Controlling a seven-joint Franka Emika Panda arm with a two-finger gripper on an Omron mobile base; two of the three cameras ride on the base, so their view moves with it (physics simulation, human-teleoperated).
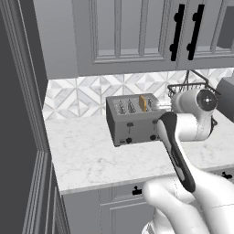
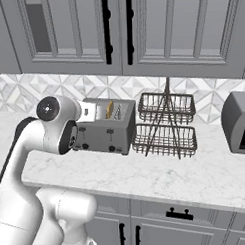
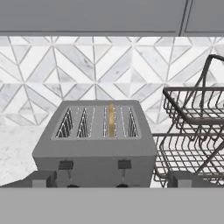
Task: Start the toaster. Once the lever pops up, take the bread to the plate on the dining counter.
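The grey brushed-metal toaster (image 1: 132, 122) (image 2: 107, 129) (image 3: 96, 151) stands on the marble worktop against the tiled wall. A thin slice of bread (image 1: 143, 103) (image 2: 110, 110) (image 3: 111, 120) stands upright in one of its right-hand slots, its golden crust showing above the top. Both black levers, the left lever (image 3: 65, 165) and the right lever (image 3: 124, 164), sit high on the front face. My gripper (image 3: 111, 183) hovers in front of the toaster and slightly above it, open, fingers spread wide with nothing between them. The plate and the dining counter are out of view.
A black two-tier wire basket (image 1: 192, 87) (image 2: 167, 125) (image 3: 192, 131) stands close to the toaster's right side. A grey appliance (image 2: 237, 123) sits further right. Wall cabinets (image 2: 116, 29) hang overhead, and a tall cabinet side (image 1: 23, 114) closes the left end.
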